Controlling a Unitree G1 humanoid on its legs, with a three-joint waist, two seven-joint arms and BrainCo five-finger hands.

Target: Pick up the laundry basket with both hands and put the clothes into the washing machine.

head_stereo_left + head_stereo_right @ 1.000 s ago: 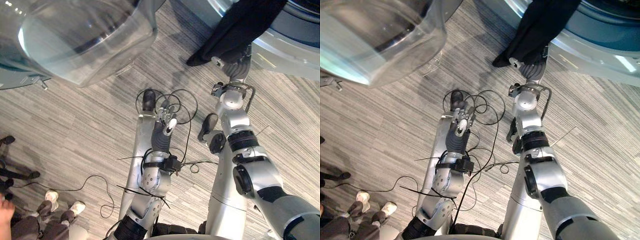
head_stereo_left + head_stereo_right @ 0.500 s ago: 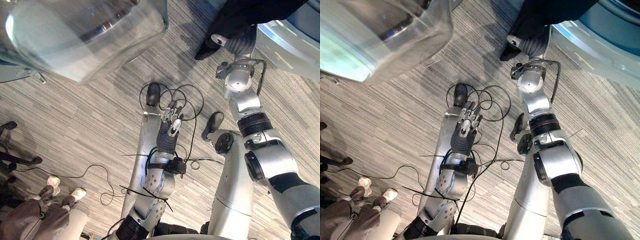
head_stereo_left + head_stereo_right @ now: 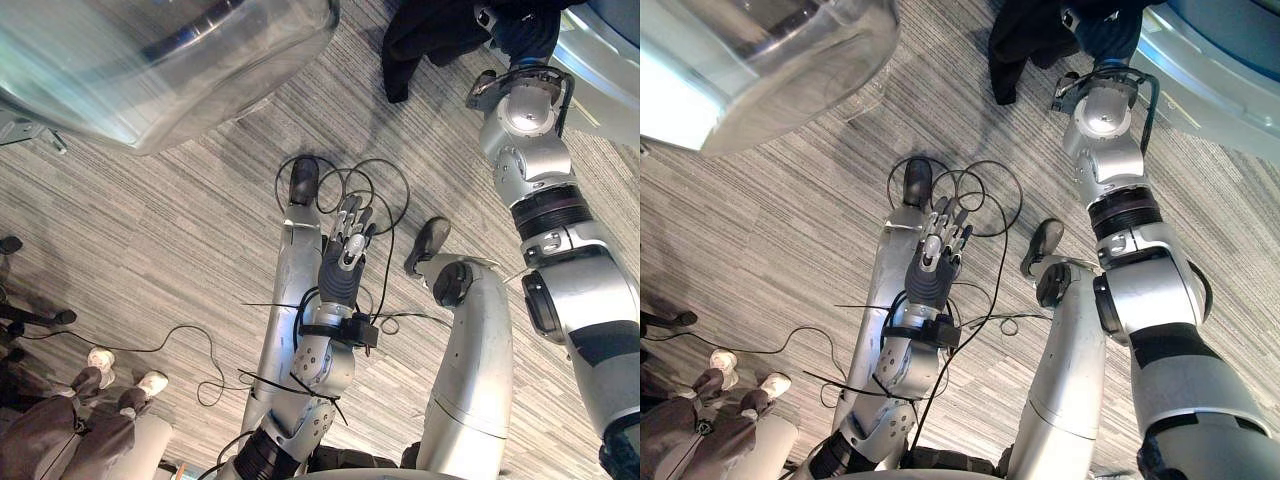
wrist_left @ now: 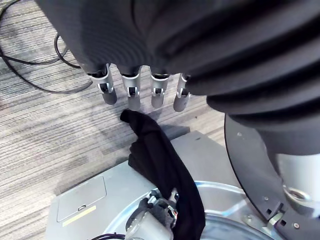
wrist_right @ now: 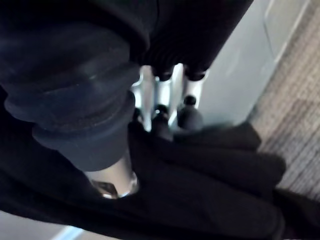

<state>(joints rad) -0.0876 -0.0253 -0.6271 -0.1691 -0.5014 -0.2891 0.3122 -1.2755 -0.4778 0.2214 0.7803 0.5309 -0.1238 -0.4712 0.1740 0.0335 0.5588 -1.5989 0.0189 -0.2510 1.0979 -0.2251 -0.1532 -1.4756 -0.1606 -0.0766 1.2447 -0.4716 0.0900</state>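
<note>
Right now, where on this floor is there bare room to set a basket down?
The grey striped carpet is bare between the round clear glass door and a person's pale shoes. It is crowded by the silver washing machine, where the right hand grips a black garment; the open left hand hangs over mid-floor.

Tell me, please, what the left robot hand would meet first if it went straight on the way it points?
Probably the grey floor, just short of the black garment hanging at the washing machine; the open left robot hand aims there, though depth is unclear.
</note>
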